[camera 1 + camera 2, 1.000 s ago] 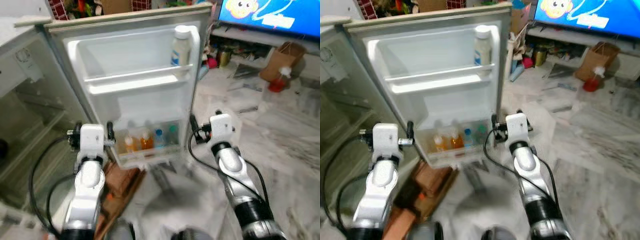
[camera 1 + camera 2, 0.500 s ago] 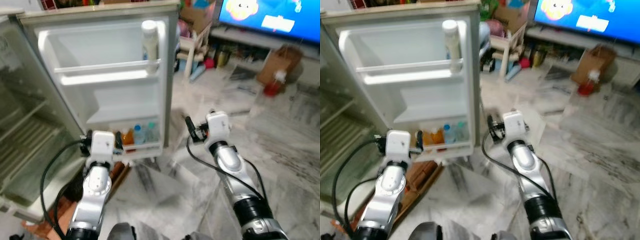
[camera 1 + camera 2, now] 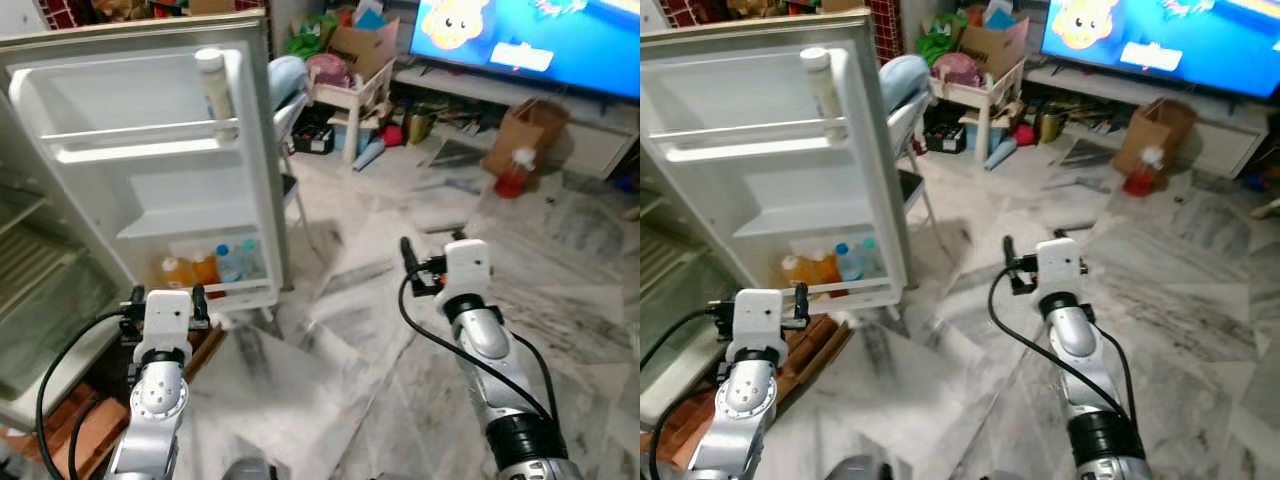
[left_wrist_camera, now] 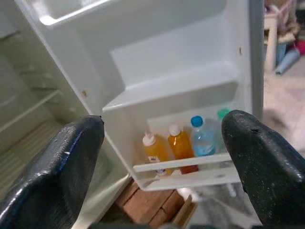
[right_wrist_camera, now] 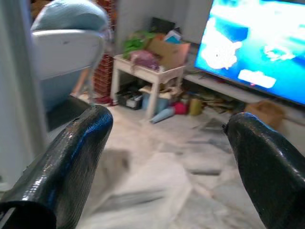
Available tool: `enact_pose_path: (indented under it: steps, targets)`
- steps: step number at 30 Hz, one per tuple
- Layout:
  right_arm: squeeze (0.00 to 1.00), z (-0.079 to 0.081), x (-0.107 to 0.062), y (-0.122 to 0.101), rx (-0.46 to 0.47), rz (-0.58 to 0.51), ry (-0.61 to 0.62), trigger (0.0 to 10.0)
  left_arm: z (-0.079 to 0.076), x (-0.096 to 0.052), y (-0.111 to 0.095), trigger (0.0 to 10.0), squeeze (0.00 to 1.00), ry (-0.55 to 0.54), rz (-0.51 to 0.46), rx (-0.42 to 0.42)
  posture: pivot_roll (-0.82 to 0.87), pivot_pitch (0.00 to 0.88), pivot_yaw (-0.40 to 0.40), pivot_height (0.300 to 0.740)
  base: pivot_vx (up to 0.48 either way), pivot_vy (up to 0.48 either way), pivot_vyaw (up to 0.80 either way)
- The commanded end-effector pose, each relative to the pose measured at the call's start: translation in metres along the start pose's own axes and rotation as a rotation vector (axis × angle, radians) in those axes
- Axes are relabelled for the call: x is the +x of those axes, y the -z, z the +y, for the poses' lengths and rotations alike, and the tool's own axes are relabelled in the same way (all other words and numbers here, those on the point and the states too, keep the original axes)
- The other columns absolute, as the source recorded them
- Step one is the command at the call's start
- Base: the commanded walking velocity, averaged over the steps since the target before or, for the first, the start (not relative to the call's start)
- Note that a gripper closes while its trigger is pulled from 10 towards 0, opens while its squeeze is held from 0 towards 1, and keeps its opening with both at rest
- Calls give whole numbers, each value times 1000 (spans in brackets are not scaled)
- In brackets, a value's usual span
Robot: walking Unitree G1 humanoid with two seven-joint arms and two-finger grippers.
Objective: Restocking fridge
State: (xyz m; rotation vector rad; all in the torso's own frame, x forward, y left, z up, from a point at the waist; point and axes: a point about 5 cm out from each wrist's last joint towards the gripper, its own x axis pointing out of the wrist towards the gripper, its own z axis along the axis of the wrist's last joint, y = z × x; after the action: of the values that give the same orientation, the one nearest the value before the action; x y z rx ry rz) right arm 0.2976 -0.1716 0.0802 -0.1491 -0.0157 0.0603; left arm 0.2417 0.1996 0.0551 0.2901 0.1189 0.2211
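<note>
Here the fridge door (image 3: 150, 160) stands wide open at far left, a white bottle (image 3: 213, 92) on its upper shelf and small drink bottles (image 4: 178, 143) in its bottom rack. The left gripper (image 4: 162, 157) points at that rack, fingers spread and empty; the right gripper (image 5: 167, 157), likewise spread and empty, faces the TV (image 3: 520, 40) and the cluttered floor to the right. With nothing in hand, the sensible move is probably to find stock first, keeping both arms tucked clear of the door edge while turning.
</note>
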Motion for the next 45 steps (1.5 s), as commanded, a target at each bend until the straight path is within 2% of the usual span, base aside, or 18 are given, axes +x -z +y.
enact_pose_path:
  steps: [1,6,10,18,23,29,38,45]
  targets:
    - [0,6,0,5,15,21,1,10000,6,0,-3,10000,0,-8,-14,-16,155,0,61,740,0,0,0]
    - [0,7,2,7,14,22,4,10000,-14,14,-6,10000,0,118,-10,-10,109,0,87,740,0,0,0]
    - [0,11,5,0,-10,-8,-28,10000,-24,18,-13,10000,0,166,-37,-13,107,0,67,740,0,0,200]
    - [0,24,13,-3,-5,-12,-83,10000,-35,19,-7,10000,0,156,-2,-65,117,0,9,740,0,-427,800]
    - [0,27,18,-13,-8,-56,-102,10000,-34,17,-9,10000,0,144,-13,-74,130,0,6,740,0,-480,800]
    - [0,31,19,-16,-17,-75,-125,10000,-29,15,-4,10000,0,124,-5,-64,128,0,3,740,0,-471,800]
    - [0,36,16,-16,-38,-81,-153,10000,-29,13,-5,10000,0,94,2,-67,128,15,7,740,314,-355,800]
    - [0,38,14,-16,-29,-82,-162,10000,-24,14,-4,10000,0,67,17,-61,128,22,14,740,457,0,800]
